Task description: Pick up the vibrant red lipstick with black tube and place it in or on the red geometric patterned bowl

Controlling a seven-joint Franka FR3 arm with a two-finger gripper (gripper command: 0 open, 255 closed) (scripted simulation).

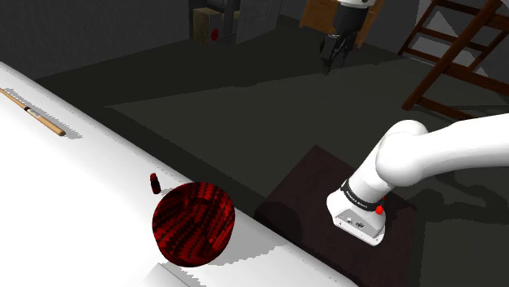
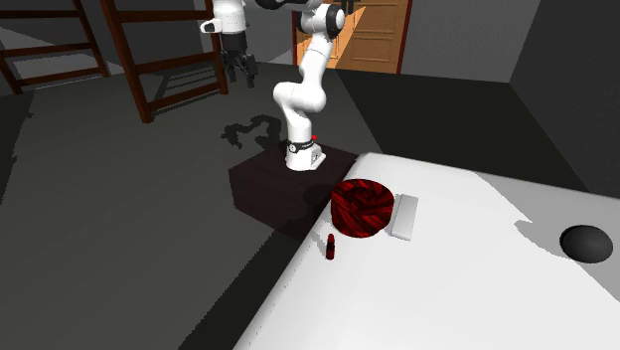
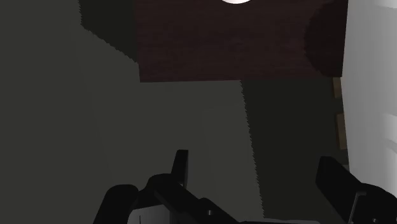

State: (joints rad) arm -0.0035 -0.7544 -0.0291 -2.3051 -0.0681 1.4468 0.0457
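The lipstick is a small black tube with a red tip, standing upright on the white table near its edge. Right beside it sits the round bowl with a red and black pattern. The second exterior view has the lipstick just in front of the bowl. My gripper hangs high over the dark floor, far from the table and both objects, also seen as the gripper. In the wrist view its fingers stand apart, open, with nothing between them.
My arm rises from a dark box stand beside the table. A flat white slab lies next to the bowl and a black rounded object farther along. A thin wooden stick lies on the table. Brown wooden frames stand on the floor.
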